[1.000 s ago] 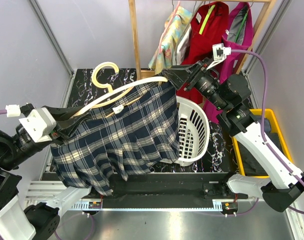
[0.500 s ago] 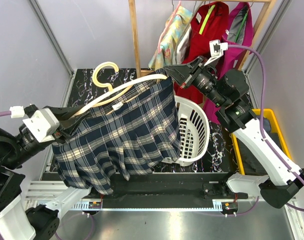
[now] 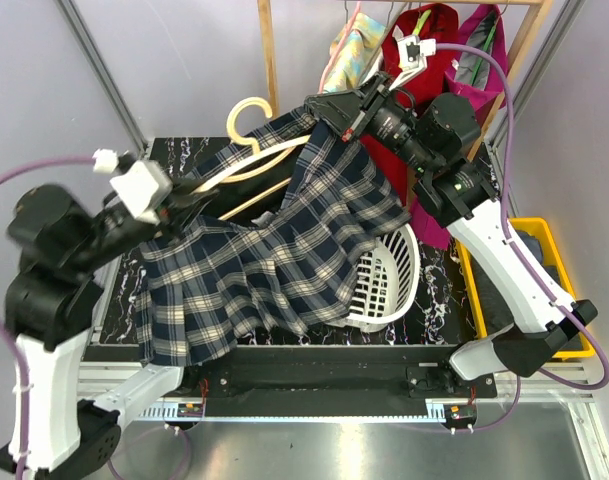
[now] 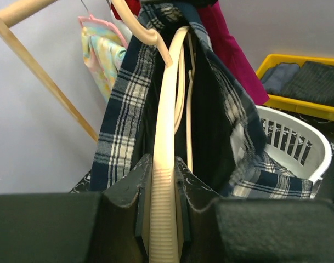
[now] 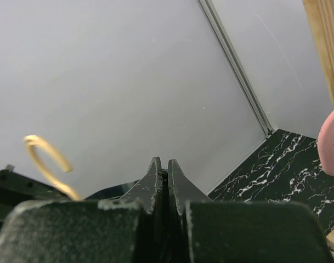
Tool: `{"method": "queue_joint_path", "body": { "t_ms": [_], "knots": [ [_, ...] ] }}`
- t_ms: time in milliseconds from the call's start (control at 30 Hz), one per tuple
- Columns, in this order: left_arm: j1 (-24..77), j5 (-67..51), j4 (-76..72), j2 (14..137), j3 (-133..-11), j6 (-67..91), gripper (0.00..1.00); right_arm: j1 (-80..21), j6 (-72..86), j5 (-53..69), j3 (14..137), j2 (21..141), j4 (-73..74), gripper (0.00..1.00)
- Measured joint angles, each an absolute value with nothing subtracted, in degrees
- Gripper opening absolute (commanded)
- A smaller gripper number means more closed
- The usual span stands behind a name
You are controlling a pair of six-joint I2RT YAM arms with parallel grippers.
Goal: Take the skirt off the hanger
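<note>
Plaid skirt (image 3: 264,270) of navy and cream cloth hangs spread above the black marble-patterned table (image 3: 164,150). Its hem droops toward the near edge, and its waistband is partly on the hanger. At the left, the left gripper (image 3: 189,185) is clamped on the ribbed end of the cream plastic hanger (image 3: 246,165). The left wrist view shows that end wedged tight between the two fingers, with the hanger's arm running away from the camera and plaid cloth falling on both sides of it. The hanger's hook curls upward just above the waistband. Further right, the skirt rises to a peak directly under the right gripper (image 3: 314,103), whose fingers are pressed together. They appear to pinch the waistband corner there, though the right wrist view shows only the closed fingertips against the grey wall and no cloth between them. Below that peak the skirt's right side drapes over the rim of the white slotted laundry basket (image 3: 389,285). Behind the right arm, pastel, red and magenta garments hang from a wooden rail (image 3: 267,60). At the far right a yellow bin (image 3: 559,285) sits beside the basket, holding dark folded clothes.
</note>
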State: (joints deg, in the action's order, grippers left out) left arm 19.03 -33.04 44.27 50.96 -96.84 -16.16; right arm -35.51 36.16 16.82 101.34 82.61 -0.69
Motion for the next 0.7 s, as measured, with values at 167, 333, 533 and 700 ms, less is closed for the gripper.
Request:
{"method": "queue_joint_path", "body": {
  "t_ms": [167,333,533,700],
  "knots": [
    [19.7,-33.2,40.0,57.4,-96.2,-15.6,0.00,-35.5,36.5,17.8,101.4,82.7,-0.4,0.00],
    [24.3,-31.6,38.3,64.0,-100.3,-15.7,0.00,-35.6,36.6,18.2,101.9,83.7,-0.1,0.00],
    [26.6,-27.7,37.8,68.9,-106.6,-17.4,0.00,-35.6,30.5,15.0,104.7,83.4,4.2,0.00],
    [26.5,-24.6,36.4,68.0,-109.1,-19.7,0.00,-33.6,25.0,10.5,109.9,81.4,6.9,0.00]
  ]
}}
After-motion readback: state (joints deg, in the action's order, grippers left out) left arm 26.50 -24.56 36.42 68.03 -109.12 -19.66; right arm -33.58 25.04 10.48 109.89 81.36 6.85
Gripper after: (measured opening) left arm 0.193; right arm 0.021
